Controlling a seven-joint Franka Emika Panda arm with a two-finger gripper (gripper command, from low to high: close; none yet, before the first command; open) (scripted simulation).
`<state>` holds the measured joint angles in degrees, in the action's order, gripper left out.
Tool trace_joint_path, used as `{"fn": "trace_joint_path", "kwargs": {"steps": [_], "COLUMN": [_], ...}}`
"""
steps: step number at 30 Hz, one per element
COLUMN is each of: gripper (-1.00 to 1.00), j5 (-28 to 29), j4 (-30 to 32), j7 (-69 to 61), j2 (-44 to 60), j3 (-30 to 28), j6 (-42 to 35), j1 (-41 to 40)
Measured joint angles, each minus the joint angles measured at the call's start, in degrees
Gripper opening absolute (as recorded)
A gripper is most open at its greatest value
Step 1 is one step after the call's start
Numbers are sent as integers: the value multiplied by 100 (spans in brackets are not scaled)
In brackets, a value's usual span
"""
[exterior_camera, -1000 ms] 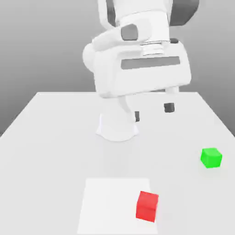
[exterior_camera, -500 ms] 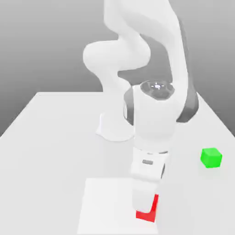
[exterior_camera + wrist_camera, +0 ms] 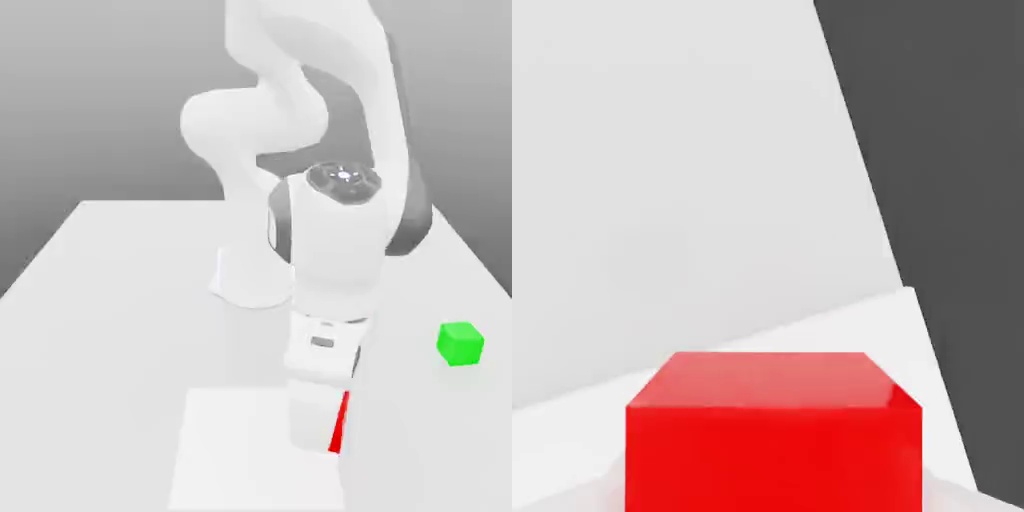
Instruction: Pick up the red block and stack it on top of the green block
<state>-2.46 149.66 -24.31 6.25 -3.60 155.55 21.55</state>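
The red block (image 3: pixel 339 427) shows as a narrow red sliver beside the lower end of my hand, near the table's front in the exterior view. In the hand view the red block (image 3: pixel 774 435) sits large and close under the camera. My gripper (image 3: pixel 318 432) is down around it and shut on it, the hand's white body hiding most of the cube. The green block (image 3: pixel 460 343) rests alone on the table toward the exterior view's right, well apart from my hand.
A brighter white square patch (image 3: pixel 230 450) lies on the white table (image 3: pixel 120 300) under and beside my hand. The arm's base (image 3: pixel 255 282) stands at the table's middle back. In the hand view a dark floor (image 3: pixel 952 200) lies past the table edge.
The arm swung down from above the base to the red block. Since half a second ago the gripper has closed, and the block shows higher and more hidden behind the hand.
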Motion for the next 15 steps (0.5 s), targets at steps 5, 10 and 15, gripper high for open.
{"fn": "trace_joint_path", "kwargs": {"steps": [5,10,15], "gripper": [-100,-100,-100], "j5": [8,26,300], "j4": [318,672,776], "j7": [-1174,-2517,-2832], "j2": [-451,-971,-488], "j3": [665,1141,1263], "j6": [-149,-288,308], "j1": [1182,2477,2773]}}
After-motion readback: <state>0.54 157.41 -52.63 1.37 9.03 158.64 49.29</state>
